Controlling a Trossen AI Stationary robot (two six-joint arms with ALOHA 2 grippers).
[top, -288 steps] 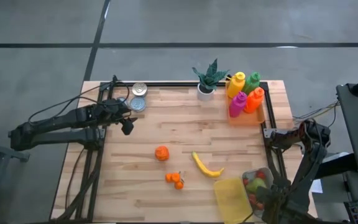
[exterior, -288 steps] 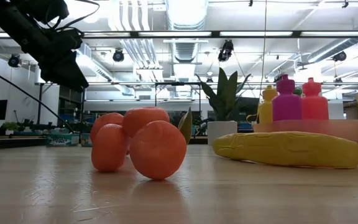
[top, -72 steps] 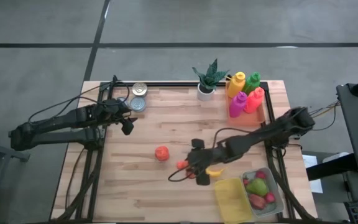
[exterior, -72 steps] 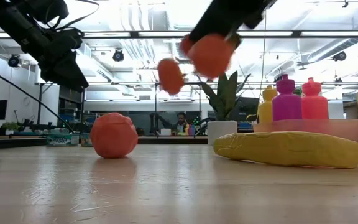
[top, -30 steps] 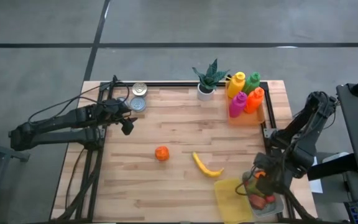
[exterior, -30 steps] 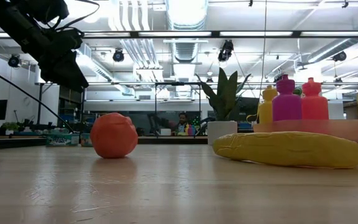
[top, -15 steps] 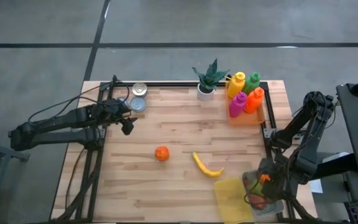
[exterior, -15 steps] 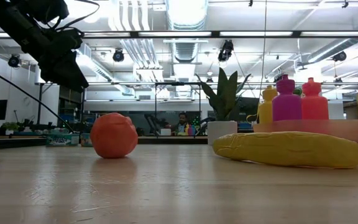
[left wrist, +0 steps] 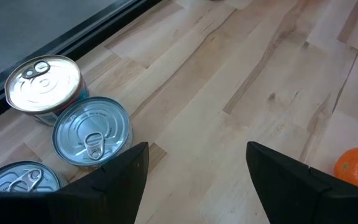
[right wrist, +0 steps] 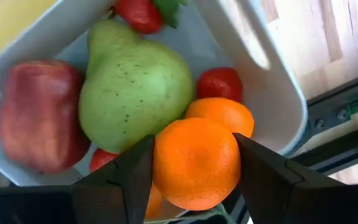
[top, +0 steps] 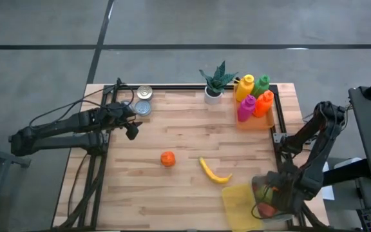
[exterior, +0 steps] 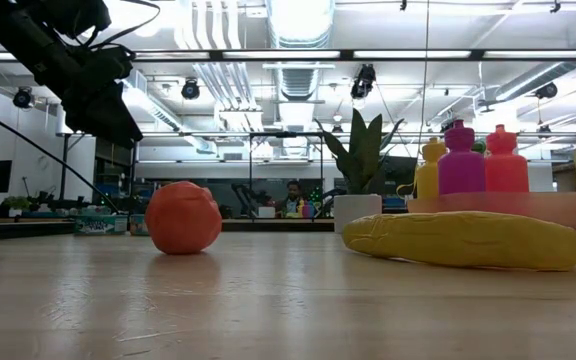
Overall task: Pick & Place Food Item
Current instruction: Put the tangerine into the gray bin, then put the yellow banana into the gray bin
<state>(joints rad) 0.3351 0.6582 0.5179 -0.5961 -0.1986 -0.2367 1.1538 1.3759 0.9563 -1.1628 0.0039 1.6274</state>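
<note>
R jaws (right wrist: 194,165): hanging right over the clear tub (right wrist: 272,93) at the bench's near R corner, part-open, opening to let go of the orange cluster (right wrist: 196,163), one orange squarely between them.
Key relation: cluster is sitting directly below/between the R jaws, already down among the tub's fruit; looks to me like the drop is the step in hand, so letting go straight down is all the move needs.
Cluster lie: roundish, no real long axis; a second orange (right wrist: 221,113) is showing just behind the gripped one, touching it.
Tub contents: green pear (right wrist: 135,87) in the middle, red apple (right wrist: 36,115) beside it, small red fruits (right wrist: 221,83) tucked round the pear; can't tell exactly what they are.
Tub lid: yellow lid (top: 240,206) lying flat just beside the tub, on the side twd bench centre.
Still on bench: lone orange (top: 167,158) mid-bench, banana (top: 214,171) between it and the tub, lying diagonal, near end pointing twd the lid.
Nearer arm: R arm is nearer the banana; lone orange is roughly between the two arms.
L jaws (left wrist: 194,171): waiting at the far L edge, part-open, holding nothing, hanging over bare wood near three tins (left wrist: 92,130).
Other containers: orange tray (top: 255,119) at far R corner holding four coloured bottles (top: 254,95); potted plant (top: 216,80) next to it.
Risk, my guess: cluster may roll off the piled fruit twd the tub rim.
</note>
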